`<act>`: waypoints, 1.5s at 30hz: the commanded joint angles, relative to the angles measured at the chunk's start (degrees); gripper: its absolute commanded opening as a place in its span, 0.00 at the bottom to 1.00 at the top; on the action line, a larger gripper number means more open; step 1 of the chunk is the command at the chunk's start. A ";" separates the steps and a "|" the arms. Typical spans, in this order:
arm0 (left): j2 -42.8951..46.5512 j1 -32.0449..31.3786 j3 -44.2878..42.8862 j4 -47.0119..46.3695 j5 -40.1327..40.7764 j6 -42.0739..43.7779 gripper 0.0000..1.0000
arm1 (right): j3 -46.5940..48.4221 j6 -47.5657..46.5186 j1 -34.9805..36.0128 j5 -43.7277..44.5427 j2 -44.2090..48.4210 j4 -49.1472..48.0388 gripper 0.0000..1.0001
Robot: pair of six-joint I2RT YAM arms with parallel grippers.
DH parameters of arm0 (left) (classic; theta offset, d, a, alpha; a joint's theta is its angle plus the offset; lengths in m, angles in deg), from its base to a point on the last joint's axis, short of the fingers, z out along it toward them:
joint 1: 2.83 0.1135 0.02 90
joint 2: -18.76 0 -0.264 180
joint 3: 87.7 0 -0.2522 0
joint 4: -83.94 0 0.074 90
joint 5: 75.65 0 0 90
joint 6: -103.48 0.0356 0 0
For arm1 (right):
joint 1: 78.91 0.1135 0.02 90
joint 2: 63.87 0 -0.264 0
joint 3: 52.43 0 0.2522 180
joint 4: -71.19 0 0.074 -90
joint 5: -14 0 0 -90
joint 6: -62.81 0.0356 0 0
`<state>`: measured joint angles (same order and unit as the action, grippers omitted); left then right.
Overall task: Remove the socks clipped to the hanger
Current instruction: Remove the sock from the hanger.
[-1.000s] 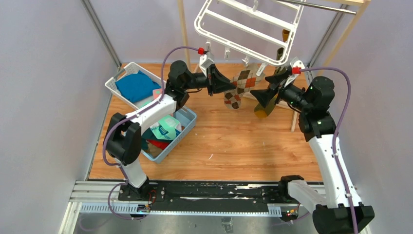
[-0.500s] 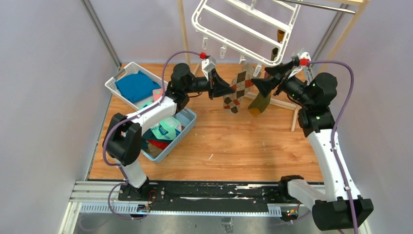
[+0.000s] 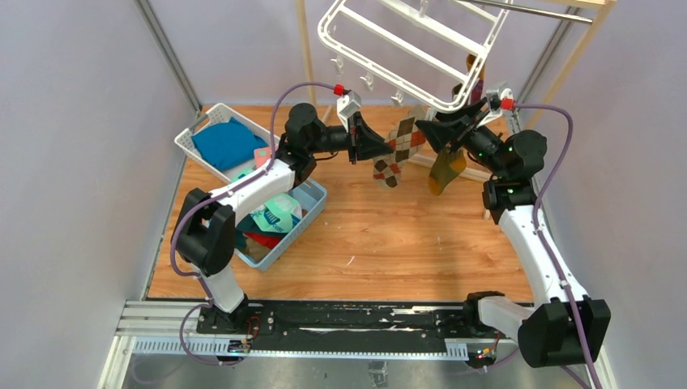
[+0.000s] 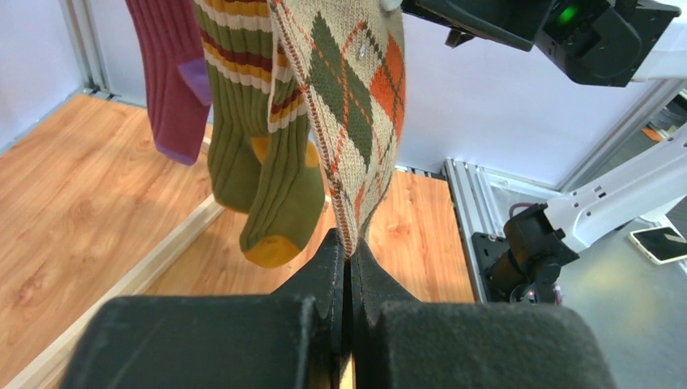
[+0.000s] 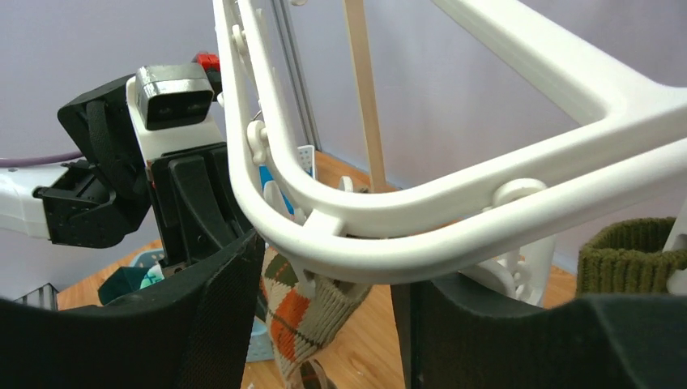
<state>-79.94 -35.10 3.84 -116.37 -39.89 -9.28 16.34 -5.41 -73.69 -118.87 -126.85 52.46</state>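
The white hanger (image 3: 405,50) hangs tilted at the top. From its near corner an argyle sock (image 3: 397,150) hangs by a clip; beside it are an olive striped sock (image 3: 446,170) and, in the left wrist view, a maroon sock (image 4: 174,73). My left gripper (image 3: 379,147) is shut on the argyle sock's (image 4: 350,105) lower edge, pinched at the tips (image 4: 348,247). My right gripper (image 5: 328,275) is open, its jaws either side of the hanger's corner rim (image 5: 454,219) and the clip (image 5: 312,271) holding the argyle sock (image 5: 308,320).
A white basket (image 3: 188,146) with a blue cloth stands at the left, and a blue basket (image 3: 314,203) with loose socks beside it. A wooden rack pole (image 3: 305,49) and metal rod (image 3: 535,10) carry the hanger. An olive cuff (image 5: 628,255) hangs right of my right jaws.
My right gripper has risen and moved left to the hanger's near corner, its jaws narrowing. The hanger has swung slightly. The left gripper keeps its hold on the argyle sock.
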 commanded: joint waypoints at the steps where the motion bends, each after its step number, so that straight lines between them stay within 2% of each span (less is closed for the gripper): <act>1: 1.93 -0.42 -1.69 -0.65 -0.12 -0.35 0.00 | 0.29 3.93 0.48 -0.23 -1.03 -8.47 0.56; 4: 1.75 -0.55 -1.76 -0.69 -0.23 -0.41 0.00 | 0.66 5.38 0.47 -0.70 -1.81 -10.78 0.52; 11: 1.39 -0.53 -1.79 -0.65 -0.25 -0.51 0.00 | 1.91 7.34 0.52 0.50 -3.06 -13.21 0.51; 17: 1.31 -0.52 -1.64 -0.65 0.01 -0.60 0.00 | -0.10 13.13 0.43 1.65 -3.29 -19.29 0.49; 25: 1.40 -0.52 -1.65 -0.65 0.17 -0.62 0.00 | 0.35 14.83 0.49 1.68 -3.87 -19.76 0.48; 29: 1.23 -0.56 -1.64 -0.65 0.35 -0.59 0.00 | 0.09 15.86 0.49 1.83 -3.99 -20.45 0.38; 34: 1.30 -0.53 -1.58 0.44 0.86 0.10 0.00 | -0.37 17.07 0.50 2.33 -3.79 -20.61 0.15; 39: 1.64 -0.56 -1.38 1.18 1.72 0.32 0.00 | -1.45 19.17 0.49 2.63 -3.35 -22.49 0.02; 42: 1.90 -0.54 -1.16 1.19 1.99 0.13 0.00 | -2.26 19.33 0.42 2.82 -2.70 -22.10 0.06; 45: 2.35 -0.54 -1.07 1.17 2.12 -0.25 0.00 | -3.55 18.24 0.50 3.46 -1.58 -20.53 0.27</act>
<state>-79.94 -35.23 3.84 -115.32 -38.38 -9.46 14.11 12.84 -73.52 -117.60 -130.54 33.55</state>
